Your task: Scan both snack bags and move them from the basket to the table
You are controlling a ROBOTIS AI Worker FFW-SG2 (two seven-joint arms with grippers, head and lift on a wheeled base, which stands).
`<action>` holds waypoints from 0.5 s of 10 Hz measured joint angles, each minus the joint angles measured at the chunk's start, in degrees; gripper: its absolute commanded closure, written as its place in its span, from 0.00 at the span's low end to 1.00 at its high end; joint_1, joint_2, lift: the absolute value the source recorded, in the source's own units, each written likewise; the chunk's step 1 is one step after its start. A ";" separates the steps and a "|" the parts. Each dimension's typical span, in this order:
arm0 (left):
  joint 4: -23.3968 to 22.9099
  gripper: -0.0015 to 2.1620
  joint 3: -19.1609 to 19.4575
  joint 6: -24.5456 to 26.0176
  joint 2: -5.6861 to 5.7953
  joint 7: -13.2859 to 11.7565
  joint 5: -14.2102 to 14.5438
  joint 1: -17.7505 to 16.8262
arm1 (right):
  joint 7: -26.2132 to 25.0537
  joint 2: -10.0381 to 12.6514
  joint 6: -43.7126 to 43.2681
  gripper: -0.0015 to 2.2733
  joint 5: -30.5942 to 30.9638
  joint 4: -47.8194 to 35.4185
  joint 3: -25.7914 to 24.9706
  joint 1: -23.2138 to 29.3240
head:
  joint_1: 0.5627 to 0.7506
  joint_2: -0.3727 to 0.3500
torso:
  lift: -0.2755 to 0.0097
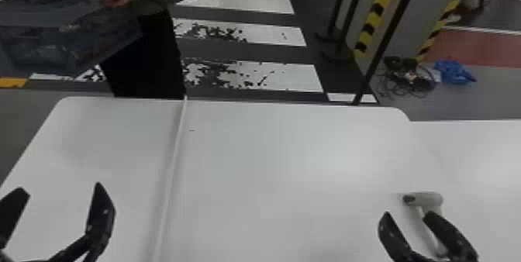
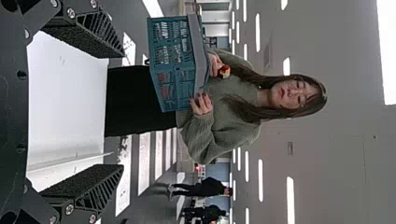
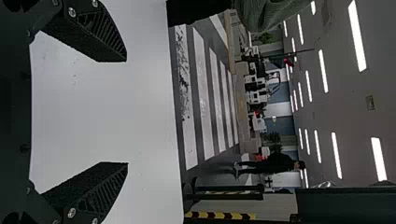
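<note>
Over the table's near left part, my left gripper (image 1: 58,203) stands open with nothing between its fingers. In the left wrist view the left gripper (image 2: 116,112) is likewise spread wide. My right gripper (image 1: 405,216) is open at the near right, in front of and partly over the white scanner (image 1: 426,199) lying on the table (image 1: 271,164). The right wrist view shows the right gripper (image 3: 126,112) holding nothing. A person's hands hold the blue-green basket (image 2: 173,60) beyond the table's far left edge. Something red shows through its slatted side; the snack bags cannot be made out clearly.
A raised pale strip (image 1: 170,172) runs front to back across the table's left part. A second white table surface (image 1: 484,145) adjoins at the right. Behind stand dark poles, with cables (image 1: 407,77) and a blue bundle (image 1: 453,72) on the floor.
</note>
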 measured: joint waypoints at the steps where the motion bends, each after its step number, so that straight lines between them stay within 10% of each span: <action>1: 0.02 0.08 -0.06 -0.15 0.09 -0.09 -0.08 0.08 | 0.00 -0.05 -0.07 0.06 -0.04 -0.13 0.00 0.02 | 0.70 0.30 | 0.62; 5: -0.11 0.08 -0.13 -0.13 0.23 -1.40 0.03 0.08 | 0.00 -0.07 -0.60 0.06 -0.24 -0.27 -0.24 0.23 | 0.70 0.29 | 0.62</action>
